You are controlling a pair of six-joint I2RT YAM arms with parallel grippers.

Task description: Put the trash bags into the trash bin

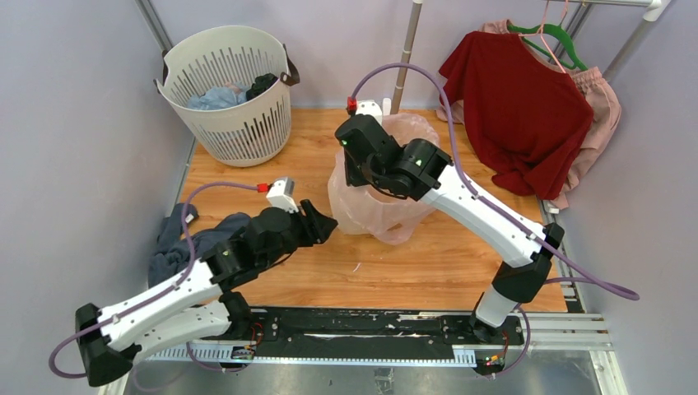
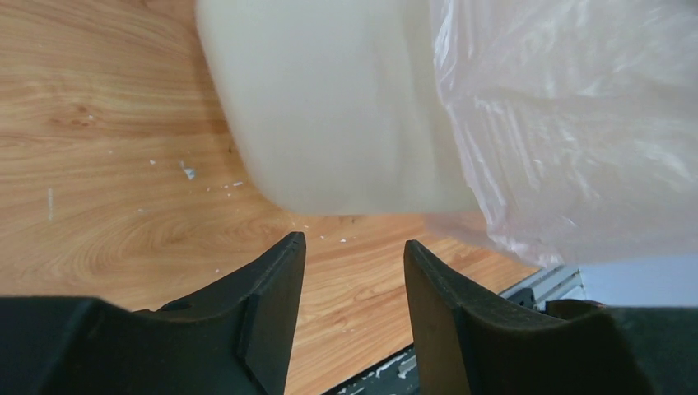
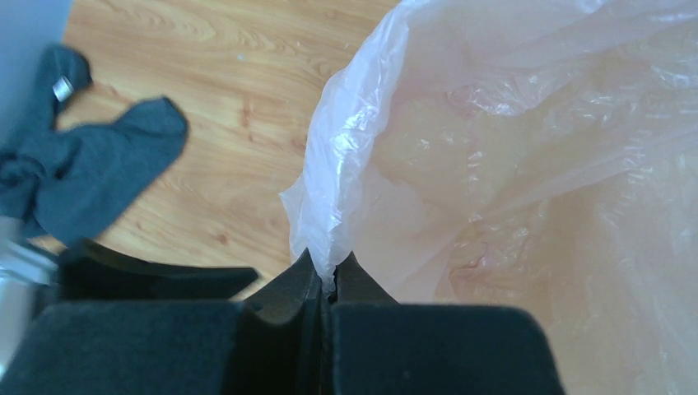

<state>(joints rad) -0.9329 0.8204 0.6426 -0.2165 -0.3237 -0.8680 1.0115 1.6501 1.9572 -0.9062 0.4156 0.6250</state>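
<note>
The pale-pink translucent trash bag point(image 1: 374, 210) is draped over the cream-beige trash bin in the middle of the wooden table. In the left wrist view the bin's bare smooth wall point(image 2: 329, 107) shows, with the bag point(image 2: 576, 123) hanging down its right side. My right gripper point(image 1: 355, 174) is at the bag's upper left edge. In the right wrist view it point(image 3: 329, 270) is shut on a pinched fold of the bag's rim point(image 3: 510, 164). My left gripper point(image 1: 327, 224) is open and empty, well above the table by the bin's near-left side; its fingertips point(image 2: 354, 247) stand just short of the bin.
A white slotted basket point(image 1: 230, 82) with clothes stands at the back left. A red shirt point(image 1: 518, 107) and a pink garment point(image 1: 597, 107) hang at the back right. A blue-grey cloth point(image 1: 177, 247) lies at the left edge. A pole point(image 1: 407, 58) rises behind the bin.
</note>
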